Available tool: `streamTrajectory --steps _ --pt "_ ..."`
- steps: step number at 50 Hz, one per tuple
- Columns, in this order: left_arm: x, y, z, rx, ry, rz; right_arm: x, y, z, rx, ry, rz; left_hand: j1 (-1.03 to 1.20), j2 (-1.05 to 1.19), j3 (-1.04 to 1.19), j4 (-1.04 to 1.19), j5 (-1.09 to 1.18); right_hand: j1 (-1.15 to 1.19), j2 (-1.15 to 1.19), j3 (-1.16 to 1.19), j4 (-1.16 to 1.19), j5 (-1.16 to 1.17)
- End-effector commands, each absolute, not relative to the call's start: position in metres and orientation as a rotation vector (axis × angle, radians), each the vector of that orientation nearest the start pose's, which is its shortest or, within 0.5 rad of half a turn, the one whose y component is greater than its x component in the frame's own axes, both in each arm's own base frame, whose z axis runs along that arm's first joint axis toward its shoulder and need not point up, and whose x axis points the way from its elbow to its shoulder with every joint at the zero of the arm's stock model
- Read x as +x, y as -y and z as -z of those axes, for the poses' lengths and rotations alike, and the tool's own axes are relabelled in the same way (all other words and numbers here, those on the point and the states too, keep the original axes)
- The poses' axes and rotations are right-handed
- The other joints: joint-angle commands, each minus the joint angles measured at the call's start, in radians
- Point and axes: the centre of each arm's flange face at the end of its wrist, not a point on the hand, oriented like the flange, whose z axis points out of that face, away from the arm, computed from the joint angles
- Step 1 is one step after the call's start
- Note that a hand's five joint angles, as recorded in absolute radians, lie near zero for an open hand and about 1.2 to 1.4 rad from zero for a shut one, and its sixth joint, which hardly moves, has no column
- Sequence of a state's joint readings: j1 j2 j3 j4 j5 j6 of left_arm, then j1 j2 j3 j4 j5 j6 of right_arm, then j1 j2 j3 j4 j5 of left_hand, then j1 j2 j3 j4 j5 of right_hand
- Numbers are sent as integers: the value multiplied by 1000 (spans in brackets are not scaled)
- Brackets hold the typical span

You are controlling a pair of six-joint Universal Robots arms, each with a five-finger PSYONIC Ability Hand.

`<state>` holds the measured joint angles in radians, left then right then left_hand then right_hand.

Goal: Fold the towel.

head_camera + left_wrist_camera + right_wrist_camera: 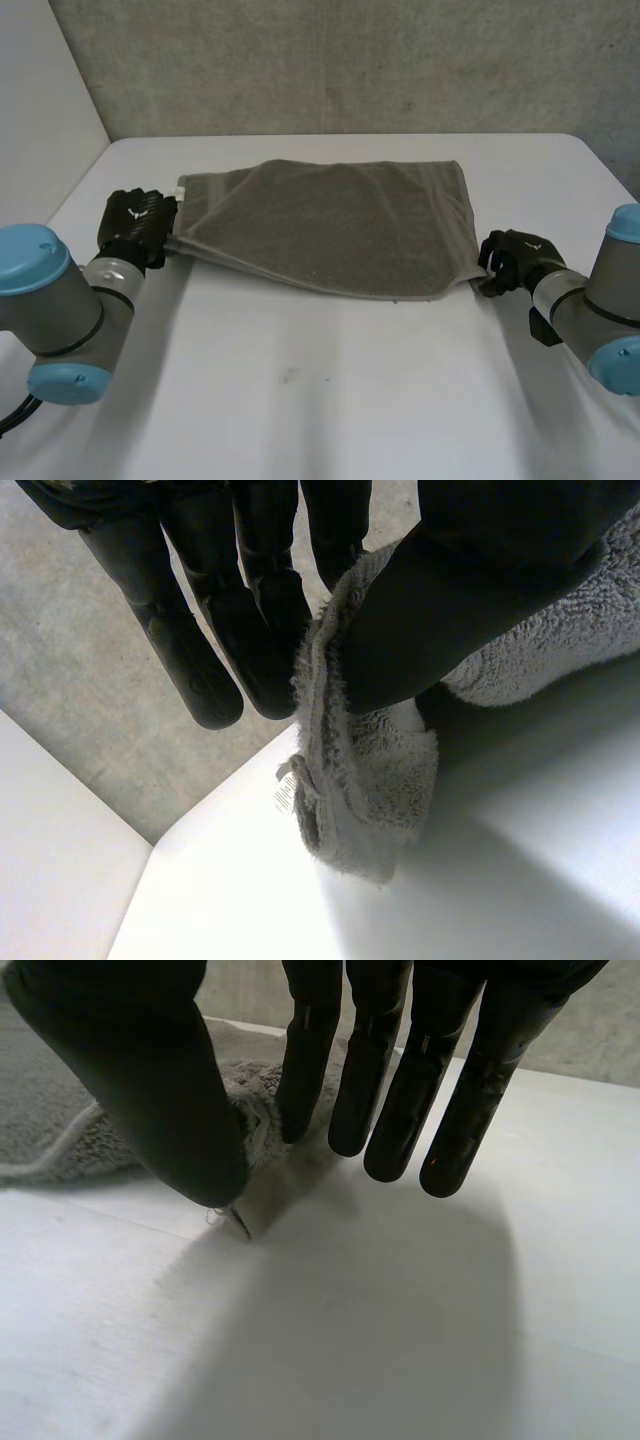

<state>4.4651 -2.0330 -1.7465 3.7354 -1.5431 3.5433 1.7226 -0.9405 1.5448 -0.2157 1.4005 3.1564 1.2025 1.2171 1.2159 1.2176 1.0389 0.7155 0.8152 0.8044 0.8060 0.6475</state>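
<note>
A grey towel [330, 225] lies spread across the middle of the white table [330, 400], its left side doubled over in a slanting fold. My left hand [135, 225] is at the towel's left corner. In the left wrist view the thumb [450, 590] presses the bunched corner [370, 780] against the straight fingers, and the corner hangs just above the table. My right hand [510, 262] is at the near right corner. In the right wrist view that corner [262, 1125] is bunched between the thumb [150, 1080] and the nearest finger.
A grey wall runs behind the table's far edge. The table's left edge is close beside my left hand, with a white side wall beyond it. Bare tabletop stretches from the towel to the front edge.
</note>
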Motion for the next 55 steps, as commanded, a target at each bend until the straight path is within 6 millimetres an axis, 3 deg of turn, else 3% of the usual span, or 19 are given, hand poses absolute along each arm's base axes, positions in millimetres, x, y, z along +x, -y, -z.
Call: streamTrajectory --steps 1,8,10,19,21,22,24,25,27,28,30,31,33,36,44,47,50,52,55 --pt "-219 324 -154 731 -2083 2111 203 344 -115 -231 -2385 1565 194 179 180 179 183 194 95 105 104 88" --pt "-220 324 -154 733 -2082 2113 205 345 -110 -221 -2381 1552 194 179 180 179 183 318 218 229 227 211" --pt "-220 324 -154 735 -2084 2109 205 348 -110 -220 -2380 1566 194 179 180 179 183 679 579 590 588 572" --pt "-217 315 -152 769 -2143 2031 204 353 -134 -277 -2329 1670 194 179 180 179 183 681 581 592 590 574" --pt "-216 304 -152 803 -2220 1943 206 349 -152 -399 -2313 1740 194 179 180 179 183 681 581 592 590 574" --pt "-216 304 -152 803 -2221 1943 206 349 -152 -400 -2313 1740 194 179 180 179 183 681 581 592 590 574" --pt "-213 290 -149 836 -2315 1829 204 339 -163 -632 -2350 1808 194 179 180 179 183 681 581 592 590 574" --pt "-213 290 -149 836 -2315 1828 204 339 -163 -634 -2350 1808 194 179 180 179 183 681 581 592 590 574" --pt "-209 277 -151 858 -2387 1735 201 323 -169 -976 -2426 1806 194 179 180 179 183 681 581 592 590 574" --pt "-209 277 -151 858 -2387 1735 201 323 -169 -978 -2427 1806 194 179 180 179 183 681 581 592 590 574" --pt "-205 266 -156 865 -2428 1675 194 308 -166 -1295 -2495 1727 194 179 180 179 183 681 581 592 590 574" --pt "-205 265 -156 865 -2428 1674 194 308 -166 -1297 -2496 1726 194 179 180 179 183 681 581 592 590 574" --pt "-203 254 -160 886 -2453 1627 188 292 -164 -1520 -2545 1615 194 179 180 179 183 681 581 592 590 574" --pt "-201 247 -164 908 -2463 1589 179 276 -175 -1615 -2618 1551 194 179 180 179 183 681 581 592 590 574" --pt "-188 199 -186 1098 -2497 1313 166 232 -205 -1807 -2656 1379 194 179 180 179 183 681 581 592 590 574" --pt "-188 197 -190 1103 -2487 1325 166 232 -210 -1822 -2642 1411 194 179 180 179 183 681 581 592 590 574" --pt "-189 204 -196 1087 -2453 1386 171 242 -218 -1806 -2603 1556 194 179 180 179 183 681 581 592 590 574" --pt "-194 222 -200 1067 -2388 1490 177 262 -224 -1771 -2537 1771 194 179 180 179 183 681 581 592 590 574" --pt "-198 233 -195 1063 -2367 1521 180 277 -221 -1745 -2513 1858 194 179 180 179 183 681 581 592 590 574"
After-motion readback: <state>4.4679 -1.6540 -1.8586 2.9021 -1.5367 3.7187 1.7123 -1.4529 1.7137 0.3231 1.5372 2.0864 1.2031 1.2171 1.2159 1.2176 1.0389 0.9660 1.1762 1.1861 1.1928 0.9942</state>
